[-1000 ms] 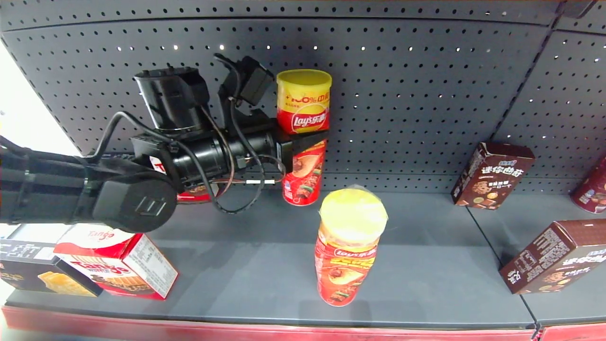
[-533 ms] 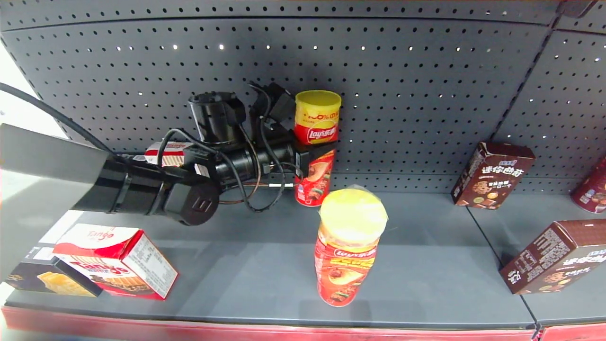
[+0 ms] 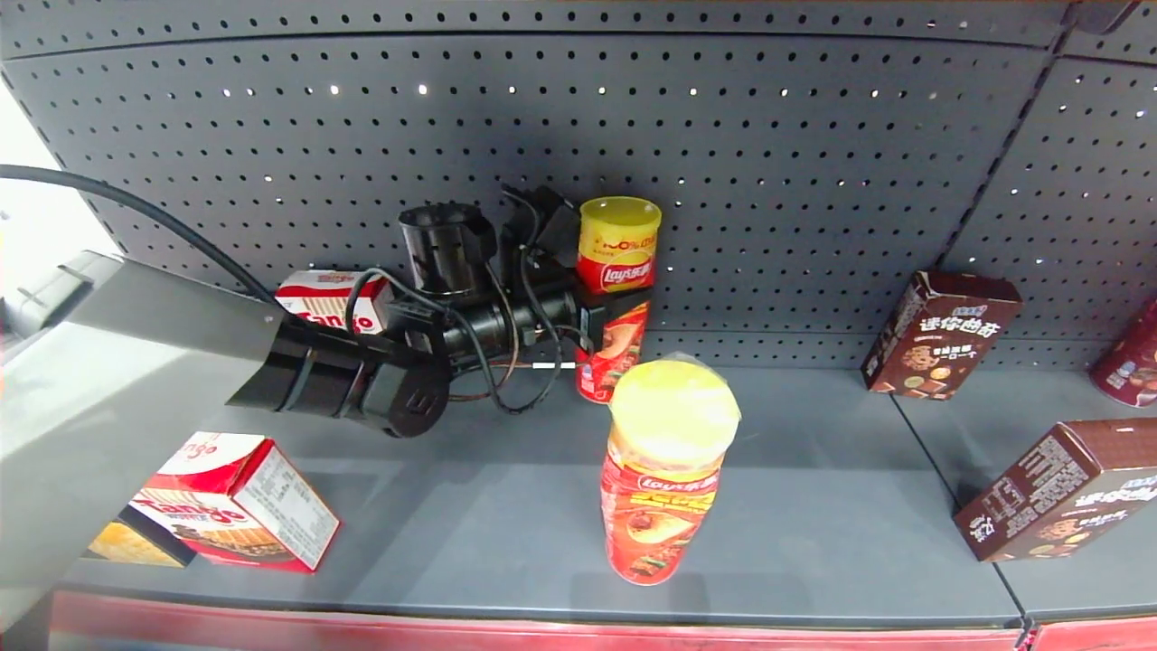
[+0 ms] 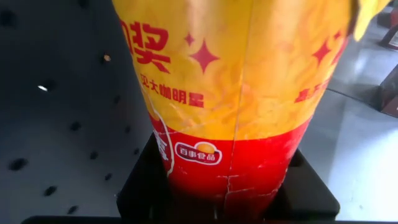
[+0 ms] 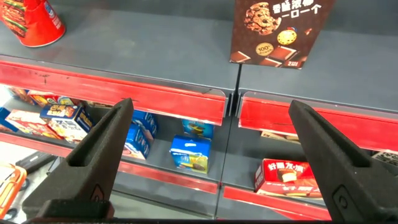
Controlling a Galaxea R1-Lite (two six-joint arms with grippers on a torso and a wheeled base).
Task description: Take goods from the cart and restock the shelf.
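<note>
Standing upright at the back of the shelf [image 3: 813, 506], the can [image 3: 619, 246] is gripped at mid-height by the left pincer [image 3: 613, 303], behind the front can [image 3: 664, 479]; its base seems nearly down.

Dark grey pegboard back wall [image 3: 813, 181], grey shelf deck [image 3: 470, 506] — red front strip [image 3: 542, 635], bright light at left [image 3: 27, 226]
</note>
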